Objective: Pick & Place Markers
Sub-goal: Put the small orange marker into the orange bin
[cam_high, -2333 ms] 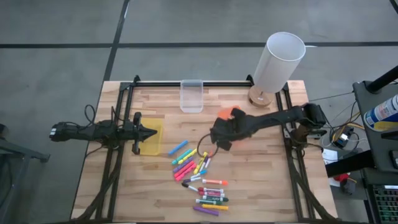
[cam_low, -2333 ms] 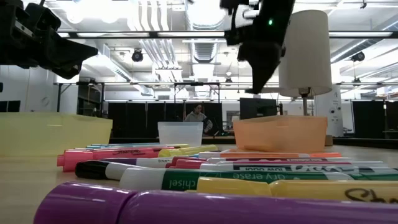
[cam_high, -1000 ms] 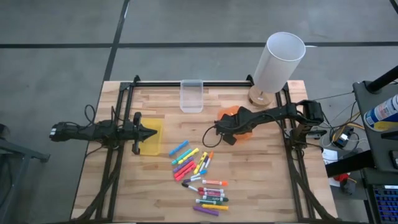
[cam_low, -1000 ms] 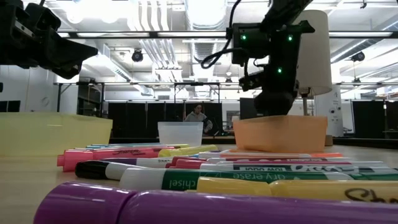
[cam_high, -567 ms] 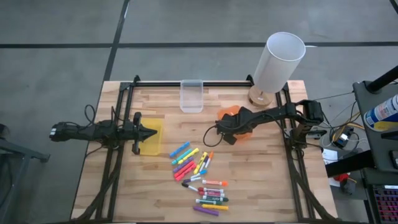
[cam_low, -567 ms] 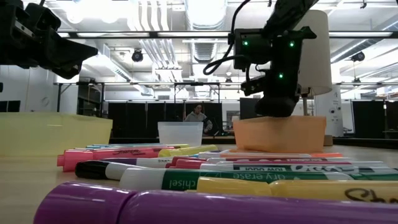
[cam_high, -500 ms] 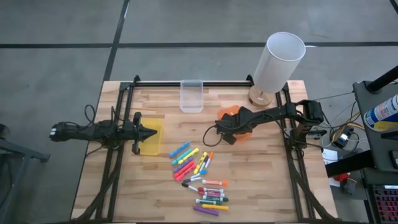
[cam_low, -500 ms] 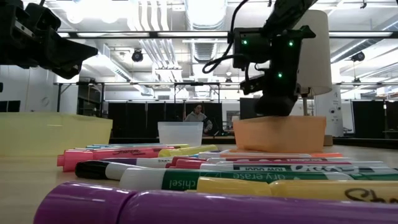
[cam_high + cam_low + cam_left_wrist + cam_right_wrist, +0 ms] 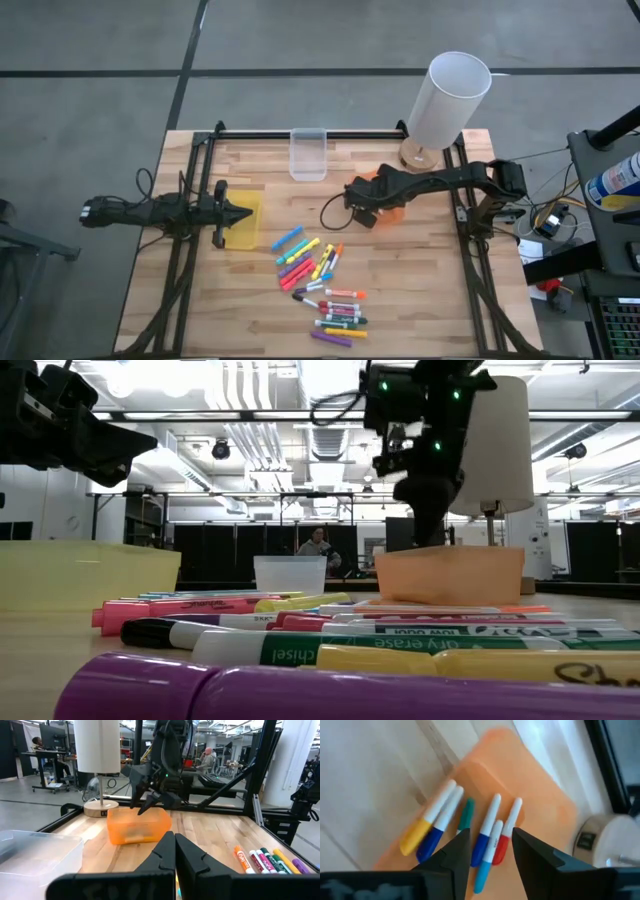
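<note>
Several markers (image 9: 320,285) lie loose in a pile on the wooden table, toward its near middle. Several more white-barrelled markers (image 9: 487,827) with yellow, blue, green and red caps lie inside the orange bin (image 9: 450,575). My right gripper (image 9: 492,852) hangs open just above that bin, pointing steeply down, with nothing between its fingers. It shows too in the high view as my right gripper (image 9: 364,214). My left gripper (image 9: 175,855) is shut and level at the table's left, over the yellow bin (image 9: 246,222).
A clear bin (image 9: 308,155) stands at the far middle. A lamp with a white shade (image 9: 450,95) stands at the far right, just behind the orange bin. Black frame rails (image 9: 190,250) run along the table's left and right sides. Bare wood lies between the pile and the bins.
My right gripper has moved down and across to just above the orange bin's rim. The markers in the bin and the pile on the table have stayed where they were.
</note>
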You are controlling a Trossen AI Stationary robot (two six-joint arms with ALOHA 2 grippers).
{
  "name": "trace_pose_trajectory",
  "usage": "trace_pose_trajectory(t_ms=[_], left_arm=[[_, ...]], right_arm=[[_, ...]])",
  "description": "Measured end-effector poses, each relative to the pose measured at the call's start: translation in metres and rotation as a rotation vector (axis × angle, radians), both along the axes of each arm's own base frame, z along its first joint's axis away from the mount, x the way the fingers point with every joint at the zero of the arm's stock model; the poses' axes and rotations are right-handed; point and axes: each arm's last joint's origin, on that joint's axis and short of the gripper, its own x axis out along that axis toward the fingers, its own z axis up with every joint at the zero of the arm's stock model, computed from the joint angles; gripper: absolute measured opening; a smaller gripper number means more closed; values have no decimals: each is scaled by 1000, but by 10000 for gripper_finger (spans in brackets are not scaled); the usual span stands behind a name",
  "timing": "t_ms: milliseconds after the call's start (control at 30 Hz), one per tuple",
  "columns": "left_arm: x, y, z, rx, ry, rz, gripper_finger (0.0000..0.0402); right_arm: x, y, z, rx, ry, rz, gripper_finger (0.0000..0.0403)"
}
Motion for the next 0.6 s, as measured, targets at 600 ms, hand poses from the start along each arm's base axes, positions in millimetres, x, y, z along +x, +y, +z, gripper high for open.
trace_pose_trajectory(t_ms=[600], left_arm=[[0, 0, 0, 0, 0, 0, 0]], right_arm=[[37, 93, 42, 249, -236, 932, 116]])
